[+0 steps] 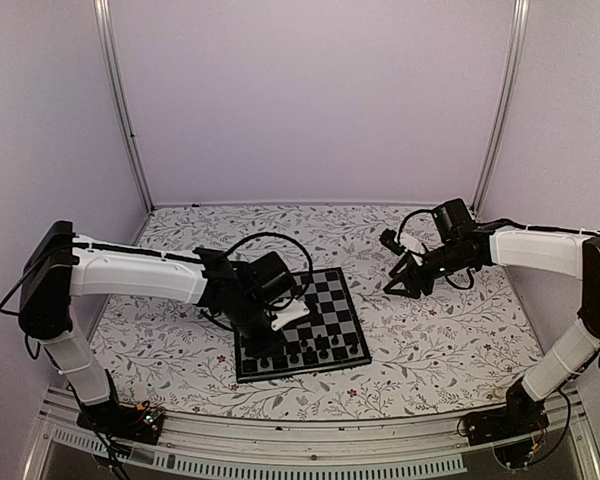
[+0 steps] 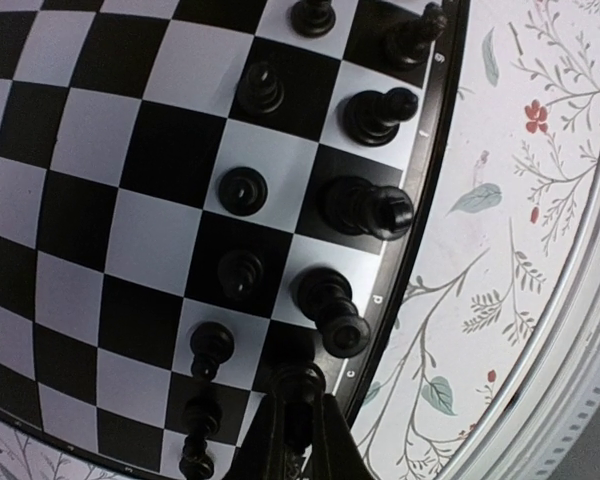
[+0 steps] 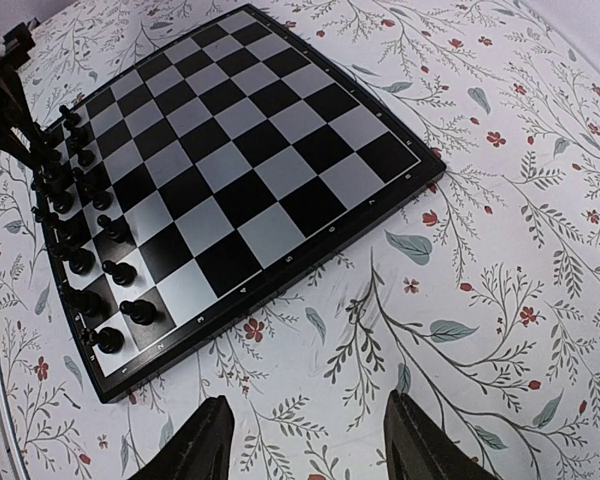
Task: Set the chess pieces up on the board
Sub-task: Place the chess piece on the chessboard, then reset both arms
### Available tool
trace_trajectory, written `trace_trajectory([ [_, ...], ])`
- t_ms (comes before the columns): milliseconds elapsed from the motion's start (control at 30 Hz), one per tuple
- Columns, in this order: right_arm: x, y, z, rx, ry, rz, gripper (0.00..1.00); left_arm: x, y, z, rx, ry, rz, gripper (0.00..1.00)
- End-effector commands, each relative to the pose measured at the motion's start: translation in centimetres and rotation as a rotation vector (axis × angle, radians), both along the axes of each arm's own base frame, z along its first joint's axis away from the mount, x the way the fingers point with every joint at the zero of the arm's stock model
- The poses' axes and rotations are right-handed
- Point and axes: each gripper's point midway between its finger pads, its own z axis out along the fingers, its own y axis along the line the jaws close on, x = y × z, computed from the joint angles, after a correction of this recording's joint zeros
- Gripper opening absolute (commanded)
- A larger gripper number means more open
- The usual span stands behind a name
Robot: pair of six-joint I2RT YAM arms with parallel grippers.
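The board [image 1: 330, 300] lies mid-table on the floral cover. Several black chess pieces [image 1: 315, 350] stand in two rows along its near edge. My left gripper [image 1: 267, 340] is low over the left end of those rows. In the left wrist view my left gripper [image 2: 298, 435] is shut on a black piece [image 2: 298, 385] standing in the outer row by the board's border [image 2: 395, 290]. My right gripper [image 1: 405, 288] hovers right of the board. In the right wrist view it [image 3: 305, 440] is open and empty over the cover, with the board [image 3: 270, 150] and pieces [image 3: 85, 215] beyond it.
The floral table cover [image 1: 440, 340] surrounds the board. The left arm's fingers show at the top left of the right wrist view [image 3: 5, 100]. A metal rail [image 1: 310, 430] runs along the near edge of the table. Plain walls close the back and sides.
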Motion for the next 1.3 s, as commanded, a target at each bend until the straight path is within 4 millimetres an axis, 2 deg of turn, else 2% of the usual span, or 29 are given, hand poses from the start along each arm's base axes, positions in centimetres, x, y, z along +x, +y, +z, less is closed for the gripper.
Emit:
trace_trajectory([
  [0,0.1,0.0,-0.5,0.000,0.007,-0.001,0.55,-0.8,-0.4,-0.7,0.000,0.017,-0.018,0.03],
  [233,0.1,0.0,-0.4,0.000,0.006,-0.001,0.56,-1.4,-0.1,-1.6,0.026,0.034,-0.023,0.05],
  [367,0.1,0.0,-0.4,0.000,0.005,-0.001,0.56,-1.4,-0.1,-1.8,0.035,0.027,-0.024,0.12],
  [533,0.1,-0.1,-0.1,0.002,0.000,-0.003,0.56,-0.9,-0.7,-0.4,0.002,0.003,-0.005,0.20],
  [633,0.1,0.0,0.3,0.009,0.000,-0.004,0.56,-0.5,-1.5,1.6,-0.049,-0.025,-0.005,0.22],
  [733,0.4,0.2,1.6,0.022,-0.010,-0.008,0.56,0.1,-1.8,3.8,-0.084,-0.065,-0.004,0.23],
  [867,1.1,0.1,4.1,0.026,-0.056,-0.027,0.56,2.3,-1.3,7.3,-0.105,-0.177,0.041,0.24],
  [1000,1.9,-0.4,7.5,0.025,-0.150,-0.063,0.58,6.7,0.7,11.5,-0.133,-0.341,0.153,0.27],
  [1100,3.1,-1.4,10.0,0.008,-0.230,-0.136,0.63,11.0,3.3,15.2,-0.162,-0.506,0.290,0.44],
  [1167,3.8,-2.3,12.1,0.015,-0.280,-0.195,0.66,13.3,5.0,17.7,-0.194,-0.602,0.361,0.49],
  [1267,4.8,-4.0,15.3,0.038,-0.343,-0.292,0.77,16.0,7.4,21.1,-0.238,-0.728,0.465,0.58],
])
